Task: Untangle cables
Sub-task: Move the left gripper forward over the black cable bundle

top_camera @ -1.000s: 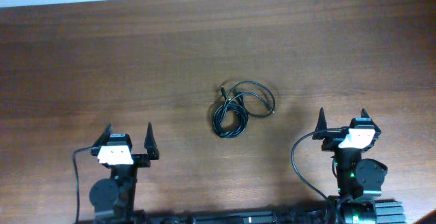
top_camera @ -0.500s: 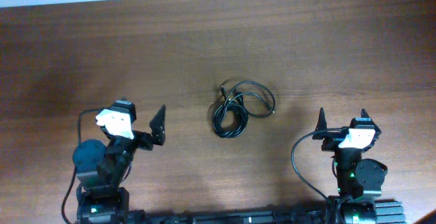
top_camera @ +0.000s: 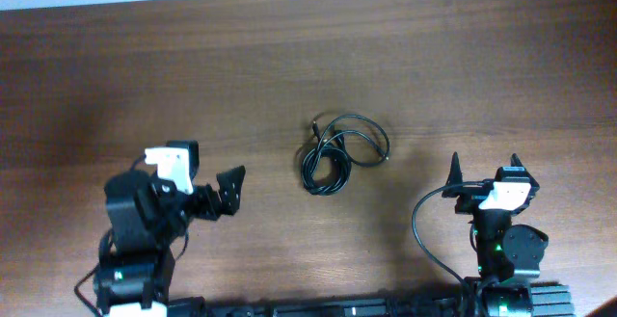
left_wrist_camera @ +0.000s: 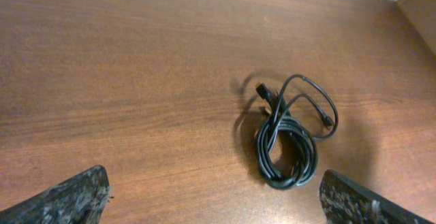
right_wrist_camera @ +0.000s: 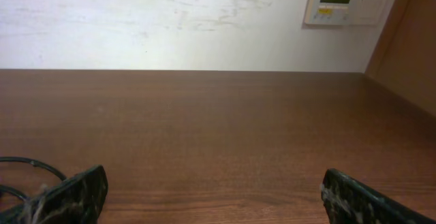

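You are looking down on a dark brown wooden tabletop [top_camera: 145, 76] with two robot arms along its near edge. The cables [top_camera: 337, 153] lie as one small black bundle near the middle of the tabletop, a little to the right of centre, well apart from both arms. The bundle has a tight, thick coil at its lower left and a thinner, wider loop at its upper right. One small plug end pokes out at the top left of the bundle and another at its right side.

The left pincer [top_camera: 231, 190] is angled to the right, towards the bundle, with its fingers spread wide and nothing between them. It is not touching the cables. In the left wrist view, the bundle lies ahead on bare wood, between the two fingertips and closer to the right one.

The right pincer [top_camera: 485, 163] points straight away from the robot, to the right of the bundle. Its fingers are also spread wide and it grips nothing. A thicker black wire [top_camera: 421, 225] curves beside this arm. In the right wrist view, only the edge of a cable loop shows at the lower left, beside the left fingertip. Beyond the tabletop stands a white wall [right_wrist_camera: 170, 20] with a small control panel [right_wrist_camera: 344, 1] that has a screen.
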Robot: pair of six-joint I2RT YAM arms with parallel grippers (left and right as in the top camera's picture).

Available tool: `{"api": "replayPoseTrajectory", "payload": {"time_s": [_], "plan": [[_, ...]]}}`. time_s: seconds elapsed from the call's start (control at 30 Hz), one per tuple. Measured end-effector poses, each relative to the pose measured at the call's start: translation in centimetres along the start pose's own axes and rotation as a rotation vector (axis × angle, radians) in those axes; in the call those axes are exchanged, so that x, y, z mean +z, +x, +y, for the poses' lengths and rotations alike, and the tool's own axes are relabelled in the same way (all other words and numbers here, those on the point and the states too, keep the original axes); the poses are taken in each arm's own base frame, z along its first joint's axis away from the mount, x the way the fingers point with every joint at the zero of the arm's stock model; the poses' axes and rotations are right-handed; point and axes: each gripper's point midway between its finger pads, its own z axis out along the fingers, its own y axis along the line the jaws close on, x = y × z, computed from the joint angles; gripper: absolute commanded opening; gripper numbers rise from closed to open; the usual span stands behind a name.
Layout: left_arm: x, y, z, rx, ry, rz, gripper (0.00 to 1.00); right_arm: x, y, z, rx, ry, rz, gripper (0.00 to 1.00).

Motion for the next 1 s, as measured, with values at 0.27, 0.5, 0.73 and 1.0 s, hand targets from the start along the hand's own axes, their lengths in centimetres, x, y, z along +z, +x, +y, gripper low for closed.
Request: {"api": "replayPoseTrajectory", "payload": {"time_s": [0.27,0.5,0.73,1.0], "plan": [[5.1,1.2,-2.2,-0.001,0.071,0.269,0.99,0.0,0.0,0.0,-0.001,0.000,0.000,0.99],[7.0,2.4,-3.6,0.105,0.039,0.309,0.99,0.0,0.0,0.0,0.000,0.000,0.000,0.99],[8.2,1.1,-5.7,0.116,0.073,0.245,0.84,0.0,0.0,0.0,-0.001,0.000,0.000,0.99],[16.6,9.7,-6.2,0.154,0.048,0.490,0.60,0.0,0.0,0.0,0.000,0.000,0.000,0.99]]}}
